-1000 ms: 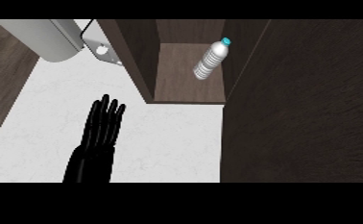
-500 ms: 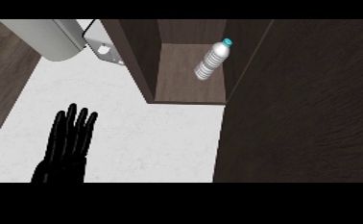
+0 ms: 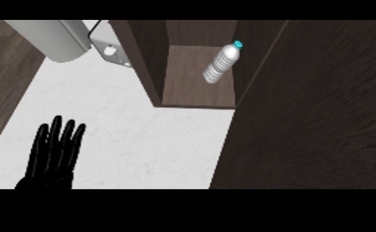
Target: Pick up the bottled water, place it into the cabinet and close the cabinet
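– white stone counter (image 3: 147,141) fills the lower left, with dark wood rising behind it. where's the bottled water (image 3: 220,65)?

– inside the open cabinet (image 3: 195,96), on its floor toward the right wall. its long axis tilts, blue cap up and to the right, base down and left. so i'd judge the placing done and only the closing left.

– and the hand?

– the left hand (image 3: 53,156) shows at the lower left over the counter, fingers straight, spread a little and pointing up, holding nothing. the bottle lies up and to the right of it, well apart, with bare counter between.

– which hand is better placed for the door?

– i take the tall dark panel (image 3: 308,116) along the right side for the door. it stands on the far side of the opening from the left hand, so the right hand ought to be nearer, but that hand is in no view at all.

– anything else hard to make out?

– no hinge or handle shows on that panel, so how it swings is a guess. i can't tell if the bottle leans on the side wall or stands free. a grey rounded thing (image 3: 55,39) at the top left is cut off by the frame, and the left forearm is lost at the lower edge.
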Controlling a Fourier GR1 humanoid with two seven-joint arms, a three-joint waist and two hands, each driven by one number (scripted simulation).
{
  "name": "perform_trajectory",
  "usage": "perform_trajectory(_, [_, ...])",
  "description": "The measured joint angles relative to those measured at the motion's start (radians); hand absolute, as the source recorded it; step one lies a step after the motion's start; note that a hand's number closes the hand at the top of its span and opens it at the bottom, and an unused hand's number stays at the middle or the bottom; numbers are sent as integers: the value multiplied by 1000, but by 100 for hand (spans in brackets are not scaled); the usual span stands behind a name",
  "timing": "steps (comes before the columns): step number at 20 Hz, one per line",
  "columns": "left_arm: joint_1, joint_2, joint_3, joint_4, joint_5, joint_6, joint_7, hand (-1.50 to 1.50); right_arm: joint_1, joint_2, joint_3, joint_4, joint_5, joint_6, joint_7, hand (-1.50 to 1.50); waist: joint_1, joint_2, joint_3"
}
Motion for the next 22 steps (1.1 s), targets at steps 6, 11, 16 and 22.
perform_trajectory(6, [37, 31, 41, -13, 32, -47, -13, -150, -134, -36, 53, 16, 23, -35, 62, 150, 5, 2, -1])
perform_trajectory(11, [50, 48, 62, -15, 48, -83, -23, -150, -201, -73, 64, 16, 25, -35, 84, 150, 12, 5, -2])
perform_trajectory(16, [60, 60, 77, -14, 56, -108, -31, -150, -237, -89, 63, 17, 18, -21, 92, 150, 27, 11, -3])
perform_trajectory(22, [75, 71, 84, -25, 65, -132, -35, -150, -259, -94, 58, 19, 7, -4, 99, 150, 46, 16, -4])
